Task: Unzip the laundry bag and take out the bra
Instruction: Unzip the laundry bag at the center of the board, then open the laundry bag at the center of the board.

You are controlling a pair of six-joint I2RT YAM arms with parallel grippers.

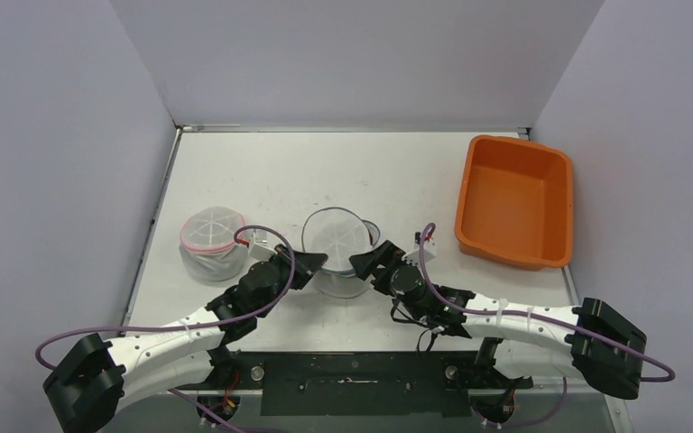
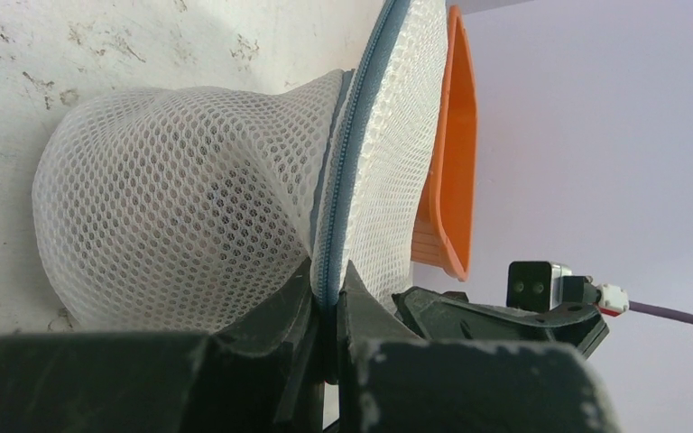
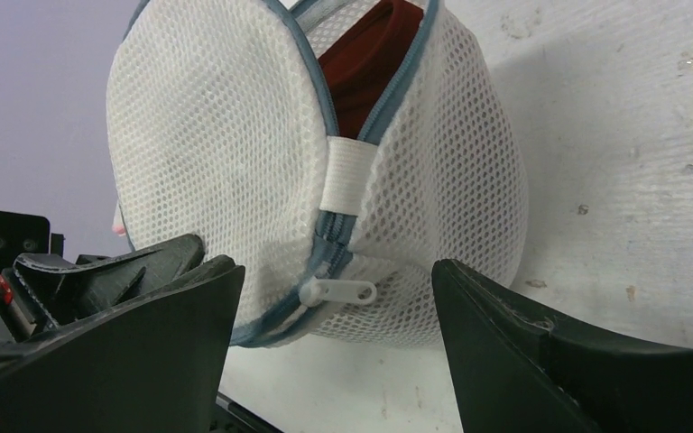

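– Two laundry bags (image 1: 337, 242) on the desk (image 1: 262, 171); contents?
– Right wrist view alone: red bra (image 3: 365, 63) inside the part-open zip (image 3: 406, 72), right fingers (image 3: 514, 334) apart. Left wrist view: left fingers (image 2: 275, 316) clamped on that zip's edge.

Left end effector (image 1: 316, 262) blocks the laundry bag's (image 1: 336, 236) left side.

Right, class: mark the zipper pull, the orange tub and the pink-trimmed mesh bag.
zipper pull (image 3: 338, 291), right wrist view, on the middle of the white tab.
orange tub (image 1: 514, 194), top external view, on its bare floor.
pink-trimmed mesh bag (image 1: 212, 233), top external view, on its top panel.
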